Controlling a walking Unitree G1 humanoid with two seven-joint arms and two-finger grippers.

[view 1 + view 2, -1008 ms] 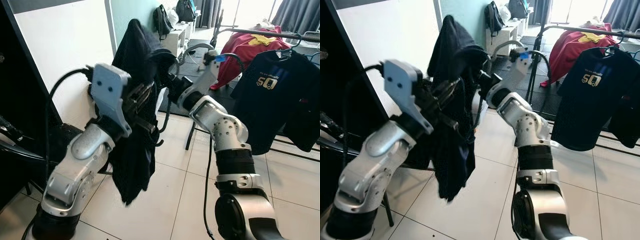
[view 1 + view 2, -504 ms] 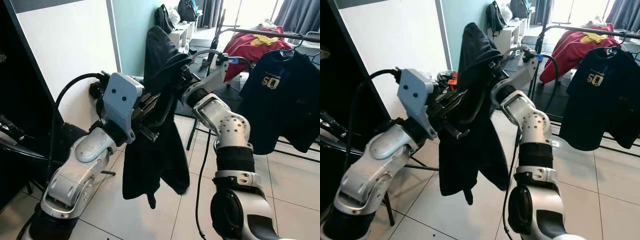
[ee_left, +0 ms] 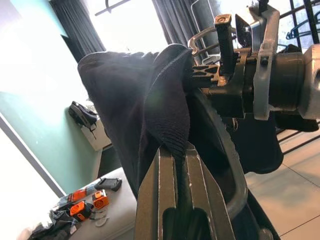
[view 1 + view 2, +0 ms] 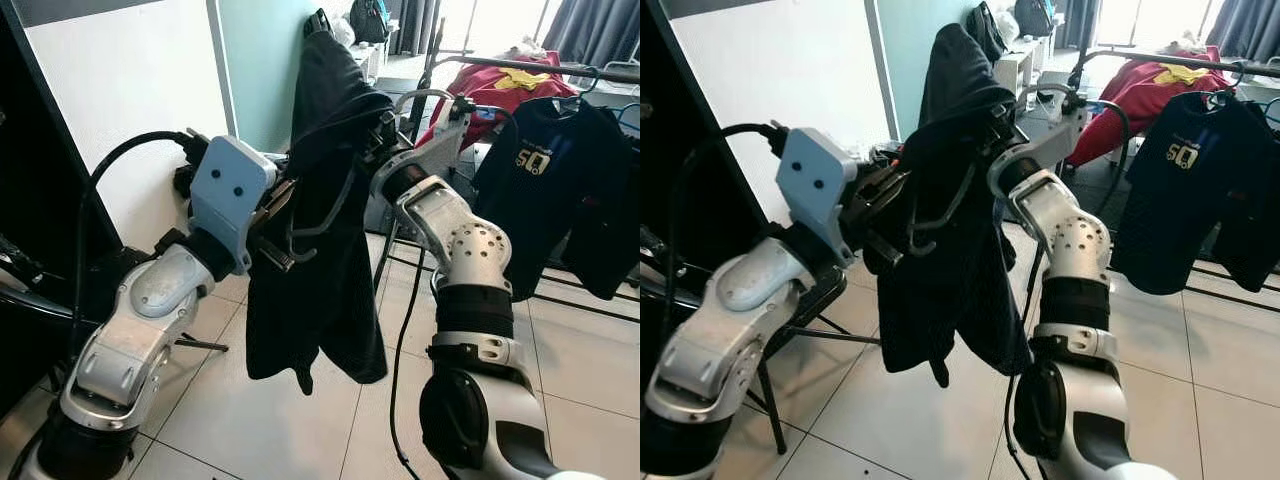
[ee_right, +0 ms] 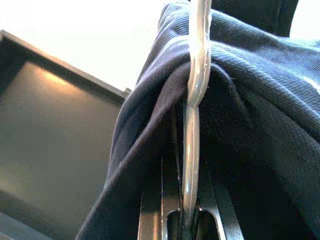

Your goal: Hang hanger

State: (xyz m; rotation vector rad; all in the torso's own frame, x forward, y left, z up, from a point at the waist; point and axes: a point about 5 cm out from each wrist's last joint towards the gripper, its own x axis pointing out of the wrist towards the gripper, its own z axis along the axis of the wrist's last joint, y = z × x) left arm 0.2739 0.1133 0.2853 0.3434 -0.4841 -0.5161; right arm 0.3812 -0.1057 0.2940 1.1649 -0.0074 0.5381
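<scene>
A dark navy garment [image 4: 320, 290] hangs on a pale grey hanger [image 5: 197, 75], held up in front of me between both arms. My left gripper [image 3: 176, 150] is shut on a fold of the cloth at the garment's left side [image 4: 285, 215]. My right gripper [image 5: 187, 165] is shut on the hanger's thin wire, near the garment's top [image 4: 378, 140]. A grey loop of the hanger [image 4: 940, 205] shows against the cloth. The garment's hem hangs well above the tiled floor.
A black clothes rail [image 4: 530, 66] stands to the right. On it hangs a navy T-shirt with a "50" print [image 4: 540, 190], and a red garment [image 4: 500, 90] lies draped behind it. A white wall panel [image 4: 130, 90] and a dark frame [image 4: 30, 250] stand close on my left.
Both arms have kept the garment about where it was. It now hangs more spread out than a second ago.
</scene>
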